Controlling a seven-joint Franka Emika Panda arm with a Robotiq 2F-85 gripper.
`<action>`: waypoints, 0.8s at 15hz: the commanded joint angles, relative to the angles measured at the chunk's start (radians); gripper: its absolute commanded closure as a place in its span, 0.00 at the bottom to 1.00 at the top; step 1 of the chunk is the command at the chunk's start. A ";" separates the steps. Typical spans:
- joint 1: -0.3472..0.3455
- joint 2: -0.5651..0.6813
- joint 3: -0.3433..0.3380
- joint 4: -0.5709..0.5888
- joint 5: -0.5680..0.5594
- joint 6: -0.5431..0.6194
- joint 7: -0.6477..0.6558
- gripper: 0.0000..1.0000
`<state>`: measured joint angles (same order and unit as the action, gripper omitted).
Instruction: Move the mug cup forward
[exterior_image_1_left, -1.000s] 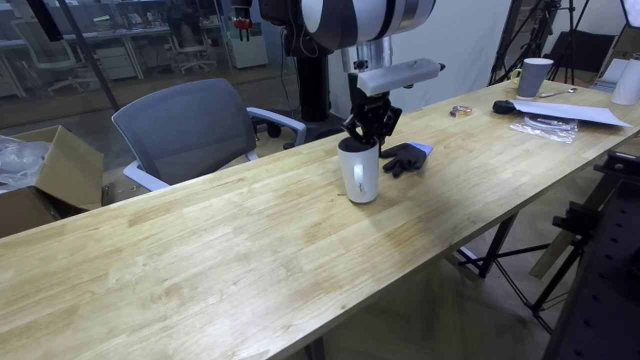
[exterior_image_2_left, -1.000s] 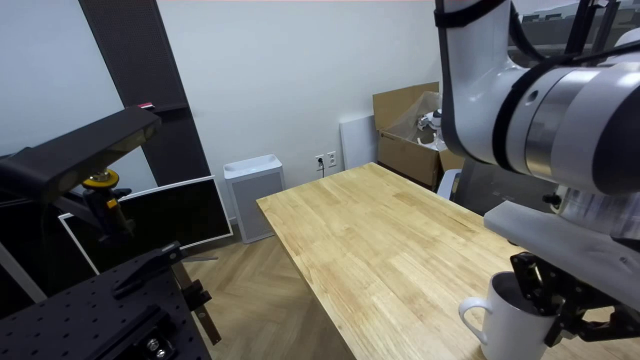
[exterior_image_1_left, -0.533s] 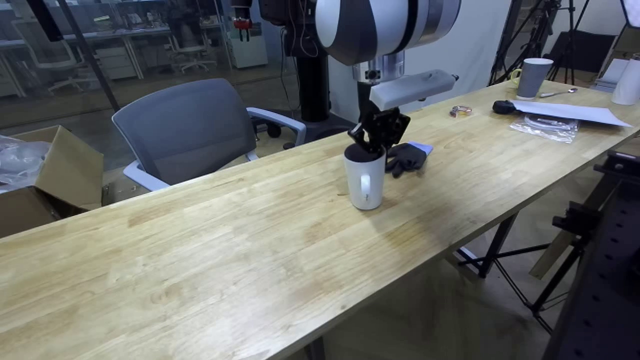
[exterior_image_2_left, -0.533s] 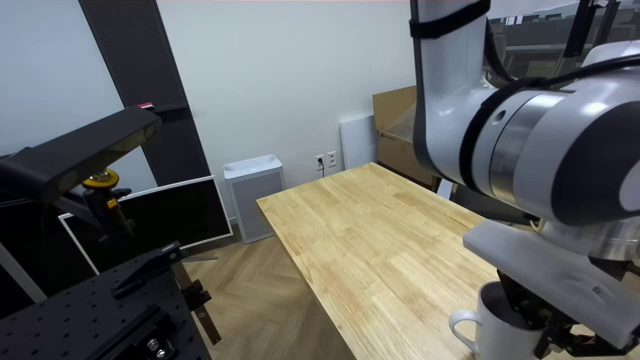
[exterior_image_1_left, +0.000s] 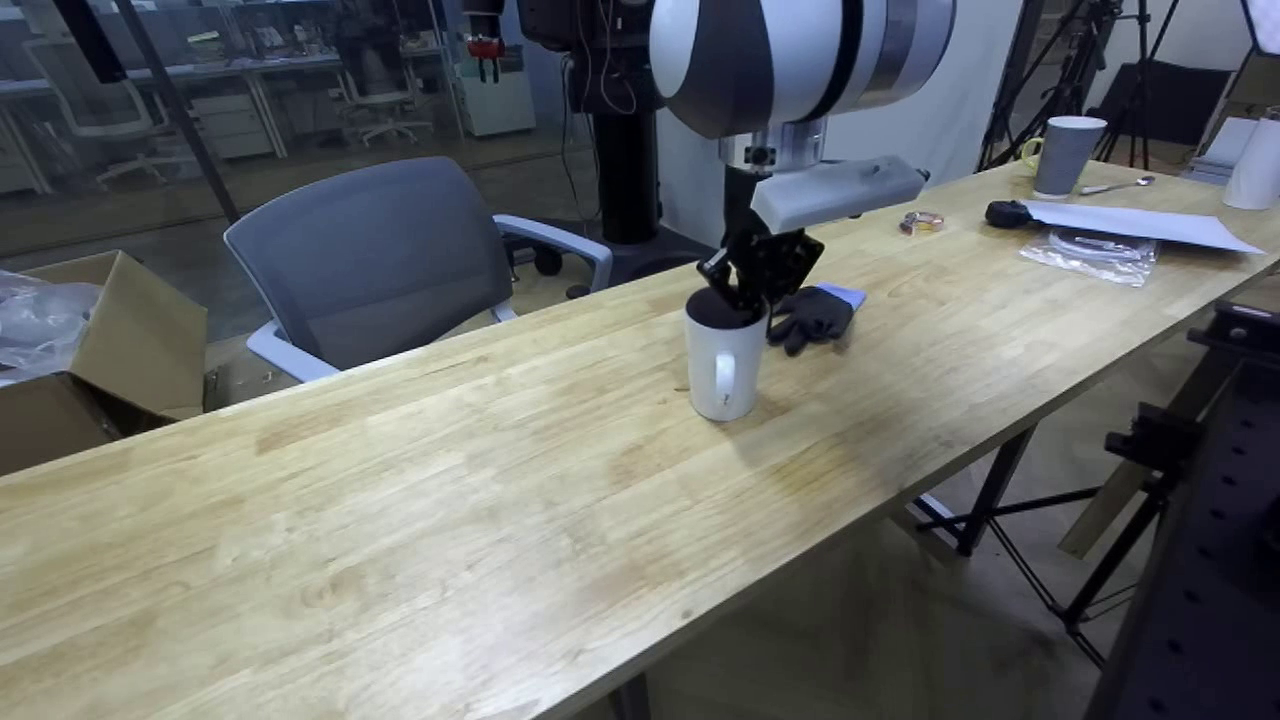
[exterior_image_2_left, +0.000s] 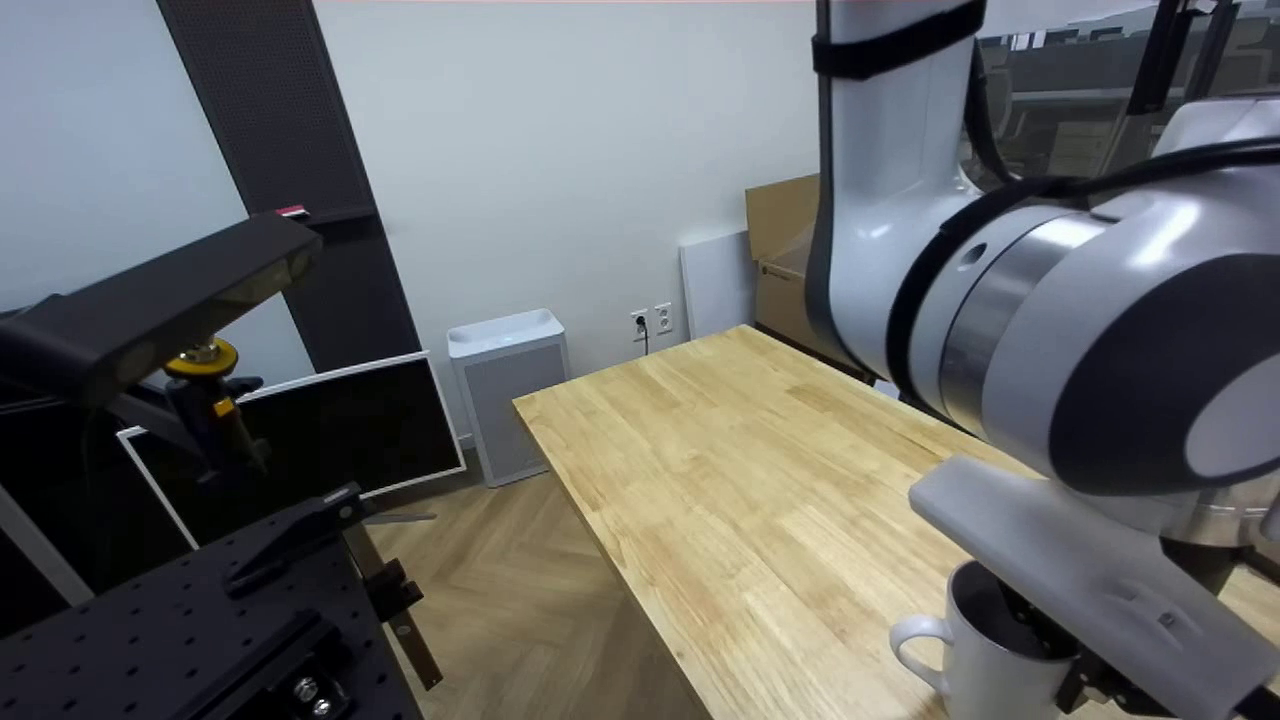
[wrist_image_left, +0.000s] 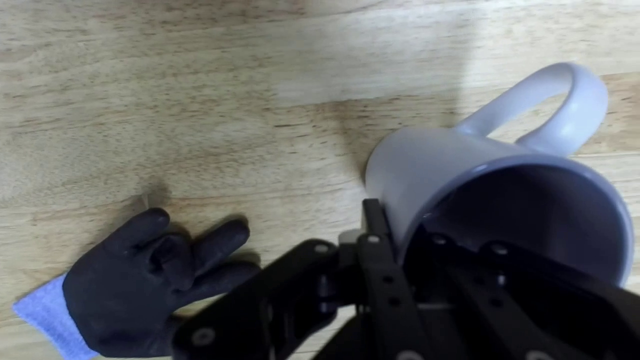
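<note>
The mug cup (exterior_image_1_left: 722, 372), a plain white cylinder with a side handle, stands upright at the middle of the wooden table in an exterior view. It also shows at the lower right in an exterior view (exterior_image_2_left: 985, 675), its base cut off by the frame. My gripper (exterior_image_1_left: 758, 290) reaches down at its rim. In the wrist view, the gripper (wrist_image_left: 400, 240) is shut on the mug cup's wall (wrist_image_left: 425, 160), one finger outside and one inside. The inside fingertip is hidden. I cannot tell whether the mug's base touches the table.
A dark glove (exterior_image_1_left: 815, 318) with a blue cuff lies beside the mug. A grey cup (exterior_image_1_left: 1068, 158), a spoon (exterior_image_1_left: 1118, 186), white paper (exterior_image_1_left: 1140, 224) and a plastic bag (exterior_image_1_left: 1090, 256) are at the far end of the table (exterior_image_1_left: 420, 520). A chair (exterior_image_1_left: 390, 260) stands along one long edge.
The gripper and mug have shifted together, slightly toward the table's near long edge. In the last half second the mug has moved only a little. The grip on its wall stays.
</note>
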<state>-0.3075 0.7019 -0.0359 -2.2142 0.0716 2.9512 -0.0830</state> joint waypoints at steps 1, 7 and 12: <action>-0.138 -0.051 0.128 -0.001 0.035 -0.134 -0.113 0.94; -0.078 -0.062 0.063 0.040 0.040 -0.277 -0.120 0.51; 0.007 -0.087 -0.005 0.066 0.009 -0.286 -0.089 0.17</action>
<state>-0.3605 0.6506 0.0056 -2.1604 0.1065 2.6928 -0.2138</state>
